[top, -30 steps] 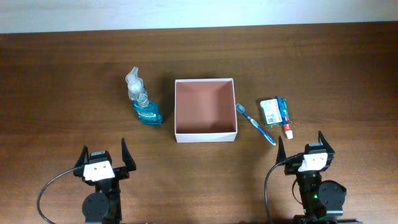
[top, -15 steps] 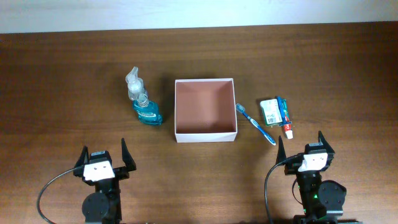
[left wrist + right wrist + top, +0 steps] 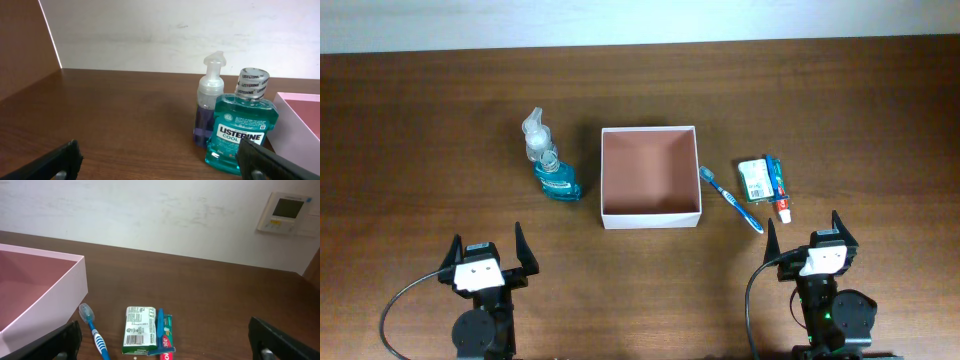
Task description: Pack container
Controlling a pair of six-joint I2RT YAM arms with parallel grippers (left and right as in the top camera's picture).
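Observation:
The container (image 3: 650, 176) (image 3: 75, 287) (image 3: 300, 120) is a square open-top box, white outside and pinkish-brown inside, at the table's centre, with nothing in it. Left of it stand a teal mouthwash bottle (image 3: 558, 179) (image 3: 242, 127) and a clear pump bottle (image 3: 536, 138) (image 3: 209, 102). To its right lie a blue toothbrush (image 3: 731, 199) (image 3: 95, 332), a green-and-white packet (image 3: 754, 179) (image 3: 139, 330), a blue razor (image 3: 160, 330) and a toothpaste tube (image 3: 781, 198) (image 3: 167, 342). My left gripper (image 3: 486, 247) (image 3: 160, 167) and right gripper (image 3: 804, 230) (image 3: 167, 342) stand open near the front edge, holding nothing.
The wooden table (image 3: 440, 120) ends at a white wall (image 3: 150, 30) at the back. A small wall panel (image 3: 285, 212) shows at the far right of the right wrist view.

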